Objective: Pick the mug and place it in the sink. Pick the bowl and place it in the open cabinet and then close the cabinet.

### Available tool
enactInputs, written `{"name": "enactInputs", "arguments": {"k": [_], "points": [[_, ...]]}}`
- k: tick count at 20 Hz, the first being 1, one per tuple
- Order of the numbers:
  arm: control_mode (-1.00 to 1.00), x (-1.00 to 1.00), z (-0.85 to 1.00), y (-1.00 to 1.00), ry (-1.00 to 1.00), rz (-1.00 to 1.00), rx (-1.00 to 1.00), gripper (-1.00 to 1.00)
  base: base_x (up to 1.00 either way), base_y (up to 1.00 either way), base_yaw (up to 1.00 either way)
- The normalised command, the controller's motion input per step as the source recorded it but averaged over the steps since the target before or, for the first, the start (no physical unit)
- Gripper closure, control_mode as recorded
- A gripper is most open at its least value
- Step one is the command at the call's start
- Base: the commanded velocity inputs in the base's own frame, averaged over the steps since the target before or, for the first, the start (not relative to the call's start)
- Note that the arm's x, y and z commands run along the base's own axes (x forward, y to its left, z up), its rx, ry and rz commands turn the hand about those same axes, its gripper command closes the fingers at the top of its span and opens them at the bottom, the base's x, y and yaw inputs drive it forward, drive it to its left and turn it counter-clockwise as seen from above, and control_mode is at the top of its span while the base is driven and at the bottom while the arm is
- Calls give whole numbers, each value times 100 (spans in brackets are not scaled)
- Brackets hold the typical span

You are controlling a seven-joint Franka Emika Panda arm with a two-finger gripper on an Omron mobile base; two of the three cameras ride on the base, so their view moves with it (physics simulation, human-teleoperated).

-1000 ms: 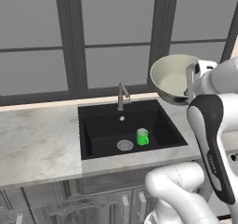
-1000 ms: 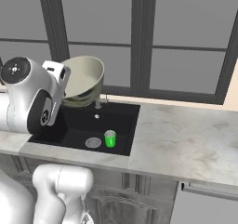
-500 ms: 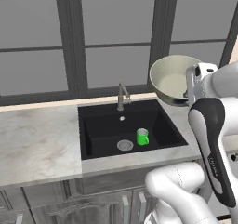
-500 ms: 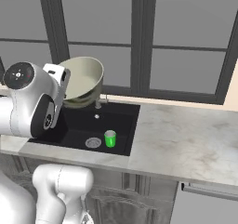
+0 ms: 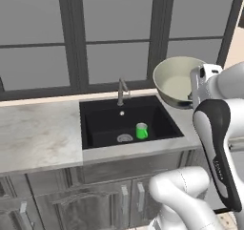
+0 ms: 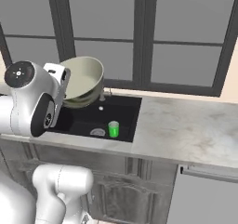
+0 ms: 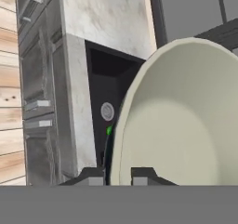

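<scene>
Above the sink (image 5: 102, 124), pincer (image 7: 117, 175) grips tilted bowl (image 5: 175, 83).

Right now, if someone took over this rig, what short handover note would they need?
Pincer: shut on the bowl's rim, bowl held up in the air, tilted on its side, above the right end of the sink.
Mug: upright in the sink beside the drain. That step is done.
Left: carry the bowl to the open cabinet, set it inside, close the door. The cabinet is out of frame here.
</scene>
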Motion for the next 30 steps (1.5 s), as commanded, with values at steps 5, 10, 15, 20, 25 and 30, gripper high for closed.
{"name": "enactInputs", "arguments": {"k": [5, 10, 15, 20, 25, 30], "points": [[100, 0, 0, 0, 0, 0, 0, 100, -70, 0, 0], [100, 0, 0, 0, 0, 0, 0, 100, -78, 0, 0], [100, 0, 0, 0, 0, 0, 0, 100, -72, 0, 0], [100, 0, 0, 0, 0, 0, 0, 100, -58, 0, 0], [100, 0, 0, 0, 0, 0, 0, 100, -49, 0, 0], [100, 0, 0, 0, 0, 0, 0, 100, -57, 0, 0]]}}
